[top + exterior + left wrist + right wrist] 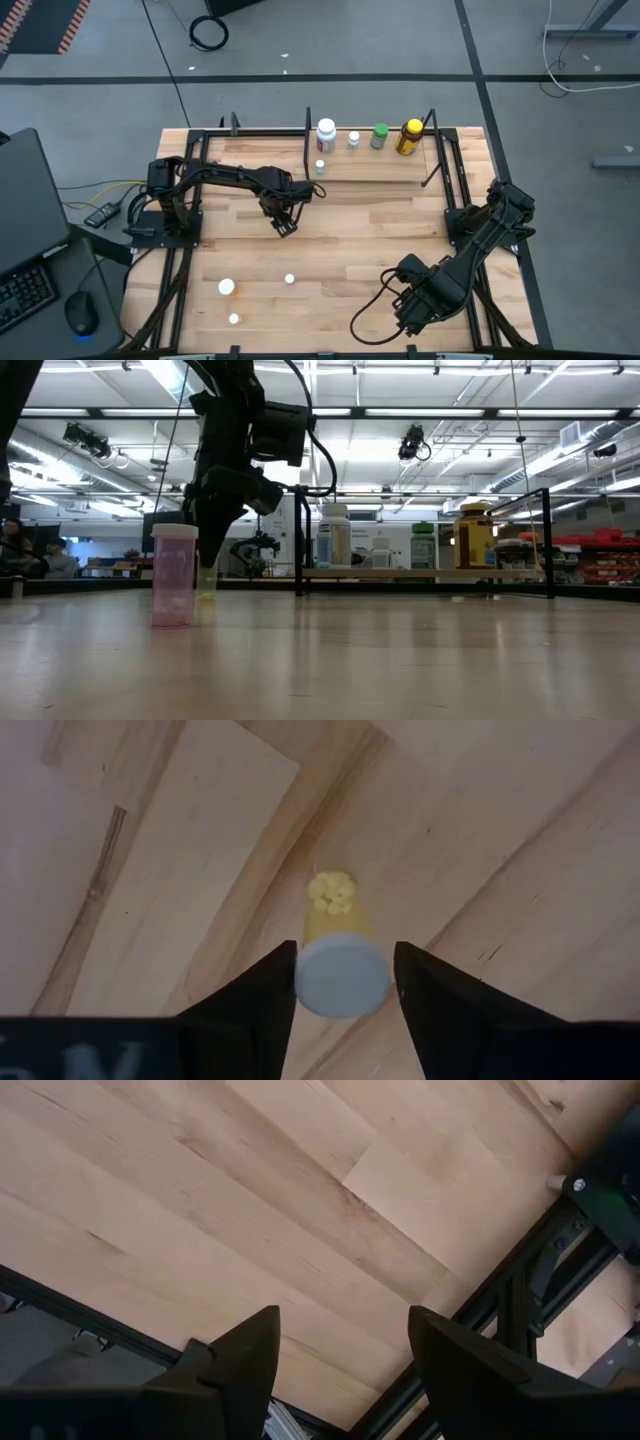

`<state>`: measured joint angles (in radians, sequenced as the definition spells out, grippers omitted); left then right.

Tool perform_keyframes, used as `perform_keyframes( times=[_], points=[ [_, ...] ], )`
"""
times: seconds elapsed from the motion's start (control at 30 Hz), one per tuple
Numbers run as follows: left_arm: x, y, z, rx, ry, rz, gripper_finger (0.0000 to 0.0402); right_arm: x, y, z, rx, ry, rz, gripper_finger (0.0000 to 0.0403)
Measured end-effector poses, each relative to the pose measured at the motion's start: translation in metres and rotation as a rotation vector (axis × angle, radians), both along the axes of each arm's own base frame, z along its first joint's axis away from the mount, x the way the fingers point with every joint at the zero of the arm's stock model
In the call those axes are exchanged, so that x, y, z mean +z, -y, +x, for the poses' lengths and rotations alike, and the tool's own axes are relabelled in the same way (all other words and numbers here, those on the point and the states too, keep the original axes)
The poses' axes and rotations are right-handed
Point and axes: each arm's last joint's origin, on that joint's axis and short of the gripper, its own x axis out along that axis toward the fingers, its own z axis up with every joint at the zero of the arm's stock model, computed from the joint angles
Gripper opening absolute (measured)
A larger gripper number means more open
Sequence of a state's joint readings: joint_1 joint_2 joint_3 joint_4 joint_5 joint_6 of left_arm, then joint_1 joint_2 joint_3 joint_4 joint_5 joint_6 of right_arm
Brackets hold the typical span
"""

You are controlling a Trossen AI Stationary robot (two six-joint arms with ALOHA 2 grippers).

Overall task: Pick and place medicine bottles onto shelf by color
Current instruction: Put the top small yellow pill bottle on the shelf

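Observation:
A small yellow bottle (333, 920) with a pale cap (341, 976) stands upright on the tabletop near its middle, seen in the low view as the yellow bottle (207, 582). My left gripper (345, 948) points down over it, open, one finger on each side of the cap. On the shelf (370, 175) at the far edge stand a white labelled bottle (326, 133), a tiny white one (353, 140), a green one (379, 136) and a dark amber yellow-capped one (408, 137). My right gripper (343, 1330) hangs open over the table's near right part, nothing between its fingers. My left gripper comes from above with its fingers (262, 990) close beside the cap's rim (300, 975). A narrow gap shows at the other finger. Whether any finger touches the cap, I cannot tell. The bottle stands upright on the table.
A pinkish translucent bottle (173, 575) stands on the near left part of the table, along with small white-capped ones (227, 287), (290, 279), (234, 319). Another tiny bottle (320, 167) sits at the shelf's left end. Black frame rails (500, 1315) border the table.

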<state>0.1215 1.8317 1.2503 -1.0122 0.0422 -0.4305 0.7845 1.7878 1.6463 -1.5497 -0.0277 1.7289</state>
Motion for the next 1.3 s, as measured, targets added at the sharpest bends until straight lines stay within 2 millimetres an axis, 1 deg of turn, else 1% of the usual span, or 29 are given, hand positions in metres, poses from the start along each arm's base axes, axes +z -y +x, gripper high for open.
perform_keyframes(
  times=[0.4, 0.5, 0.7, 0.87, 0.97, 1.03, 1.17, 1.3],
  points=[
    [0.000, 0.000, 0.000, -0.034, 0.000, -0.001, 0.0121, 0.000, 0.000, 0.000, 0.000, 0.000, 0.000, 0.0229],
    [0.000, 0.000, -0.001, -0.034, -0.005, -0.008, 0.0121, 0.000, 0.000, 0.000, 0.000, 0.000, 0.000, 0.0229],
    [0.000, 0.001, -0.004, -0.034, -0.035, -0.016, 0.0140, 0.000, 0.000, 0.000, 0.000, 0.000, 0.000, 0.0229],
    [0.004, 0.002, -0.001, -0.032, -0.018, -0.055, 0.0131, 0.000, 0.000, 0.000, 0.000, -0.002, -0.002, 0.0229],
    [0.015, 0.001, 0.007, -0.036, 0.029, -0.051, 0.0122, 0.000, 0.000, 0.000, -0.001, -0.005, 0.001, 0.0229],
    [0.027, 0.000, 0.015, -0.054, 0.079, -0.043, 0.0121, 0.000, 0.000, 0.000, -0.006, -0.010, 0.005, 0.0229],
    [0.056, -0.004, 0.030, -0.082, 0.192, -0.004, 0.0132, 0.000, 0.000, -0.001, -0.008, -0.017, 0.008, 0.0229],
    [0.087, -0.013, 0.043, -0.080, 0.312, 0.035, 0.0139, 0.000, 0.000, -0.001, -0.010, -0.021, 0.013, 0.0229]
  ],
)
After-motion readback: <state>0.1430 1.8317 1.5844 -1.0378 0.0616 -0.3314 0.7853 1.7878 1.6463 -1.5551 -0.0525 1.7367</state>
